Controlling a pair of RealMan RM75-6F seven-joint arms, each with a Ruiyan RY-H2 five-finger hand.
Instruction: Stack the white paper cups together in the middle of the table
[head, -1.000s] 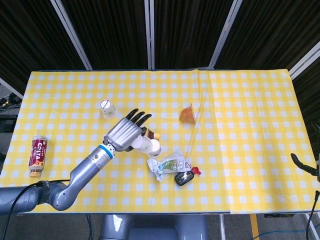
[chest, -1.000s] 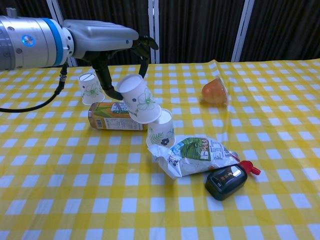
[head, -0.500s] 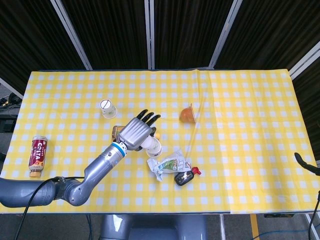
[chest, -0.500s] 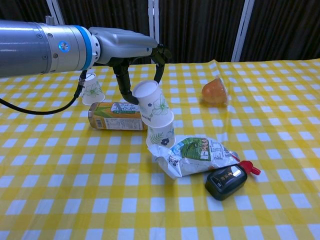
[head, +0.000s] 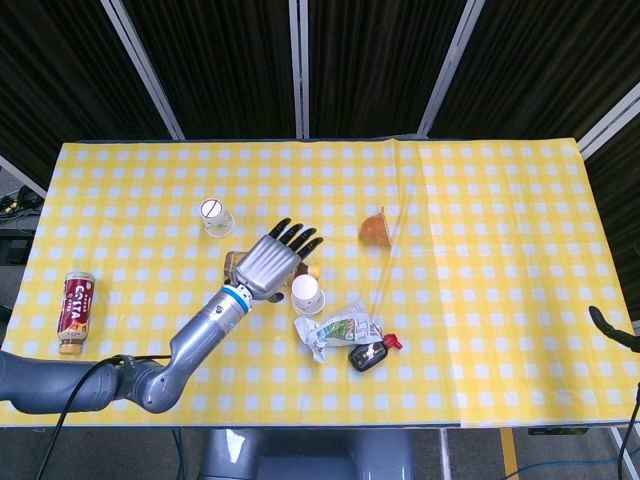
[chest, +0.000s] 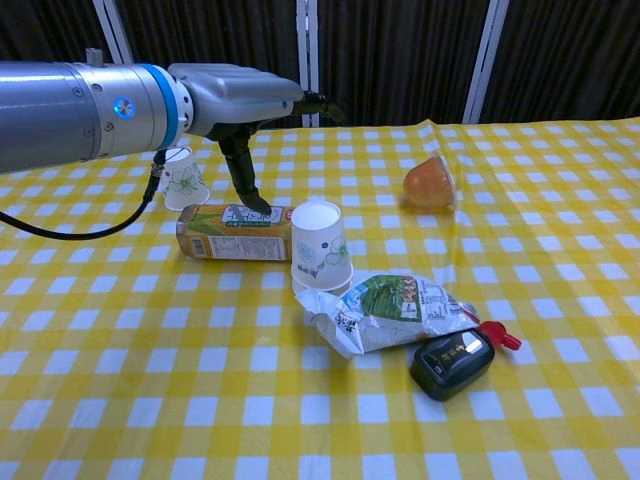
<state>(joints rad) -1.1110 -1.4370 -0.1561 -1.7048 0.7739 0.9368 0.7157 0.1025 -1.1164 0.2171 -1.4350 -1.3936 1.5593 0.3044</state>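
Since half a second ago the held cup has gone from tilted in the fingers to sitting straight, nested over the lower one, and the left hand (chest: 235, 95) has let go. Stacked cups (chest: 320, 248) now stand free near the table's middle, mouth down, floral print on both; the lower cup shows only as a rim and band under the upper. In the head view the stack (head: 307, 293) sits just right of the left hand (head: 270, 265).

Left hand: fingers spread and extended, holding nothing, hovering above and left of the stack. One dark finger (chest: 244, 185) points down toward the drink carton (chest: 232, 231), which lies on its side just left of the stack; contact with it cannot be told.

A third white cup (chest: 183, 179) stands apart, behind the carton and partly behind the left arm; in the head view it is at (head: 215, 216), well left of the stack.

Right hand: only a dark sliver (head: 612, 328) at the right edge of the head view; finger state cannot be told.

Other items: crumpled snack bag (chest: 395, 310) touching the stack's right side, black bottle with red cap just beside the bag, orange jelly cup (chest: 430, 183) further back right, coffee bottle (head: 76, 311) lying near the left edge of the yellow checked tablecloth (head: 480, 220).
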